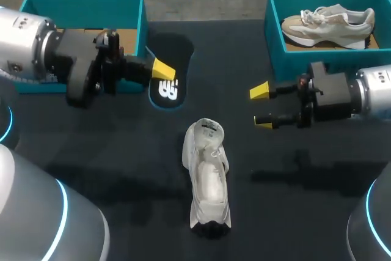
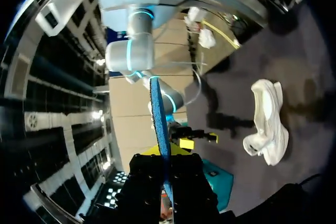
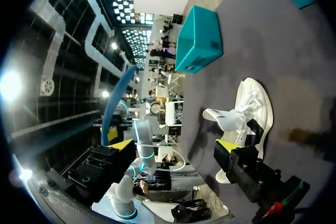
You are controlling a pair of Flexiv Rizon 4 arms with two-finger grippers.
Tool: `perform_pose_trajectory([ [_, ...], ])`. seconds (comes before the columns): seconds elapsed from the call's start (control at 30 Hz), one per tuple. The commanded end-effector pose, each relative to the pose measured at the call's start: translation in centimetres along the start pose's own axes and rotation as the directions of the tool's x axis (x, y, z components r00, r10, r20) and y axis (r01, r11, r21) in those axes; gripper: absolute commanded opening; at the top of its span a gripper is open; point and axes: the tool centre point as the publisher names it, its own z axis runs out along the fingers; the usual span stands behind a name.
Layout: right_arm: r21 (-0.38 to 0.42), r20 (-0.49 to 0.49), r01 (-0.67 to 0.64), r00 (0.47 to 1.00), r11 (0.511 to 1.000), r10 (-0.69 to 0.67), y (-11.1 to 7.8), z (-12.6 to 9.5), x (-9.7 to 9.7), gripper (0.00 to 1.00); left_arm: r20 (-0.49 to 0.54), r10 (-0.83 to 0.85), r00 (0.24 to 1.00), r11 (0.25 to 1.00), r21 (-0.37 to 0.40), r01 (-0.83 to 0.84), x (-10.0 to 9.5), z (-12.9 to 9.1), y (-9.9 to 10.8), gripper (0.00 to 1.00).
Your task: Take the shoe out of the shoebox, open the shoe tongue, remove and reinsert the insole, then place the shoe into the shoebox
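Observation:
A white shoe lies on the black table near the front middle, its tongue pulled up. My left gripper hovers beside the left teal shoebox, shut on a black insole with a white logo. In the left wrist view the insole shows edge-on, blue, rising from between the fingers, with the shoe off to one side. My right gripper hangs open and empty to the shoe's right. In the right wrist view the shoe lies ahead of the open gripper.
A second teal box at the back right holds a beige and white shoe. The left box shows a bare cardboard floor. The left teal box also shows beyond the shoe in the right wrist view.

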Motion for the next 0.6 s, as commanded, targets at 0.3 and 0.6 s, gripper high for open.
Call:
perform_pose_trajectory([
  [0.3, -0.001, 0.002, -0.001, 1.000, 1.000, 0.001, -0.1, 0.1, 0.0, 1.00, 0.095, 0.186, 0.978, 0.982, -0.025, -0.185, 6.4, 0.3, 2.0, 0.00],
  [0.6, -0.001, 0.002, -0.001, 1.000, 1.000, 0.001, -0.1, 0.1, 0.0, 1.00, 0.122, 0.226, 0.966, 0.974, -0.045, -0.222, 9.8, 1.1, 4.3, 0.00],
])
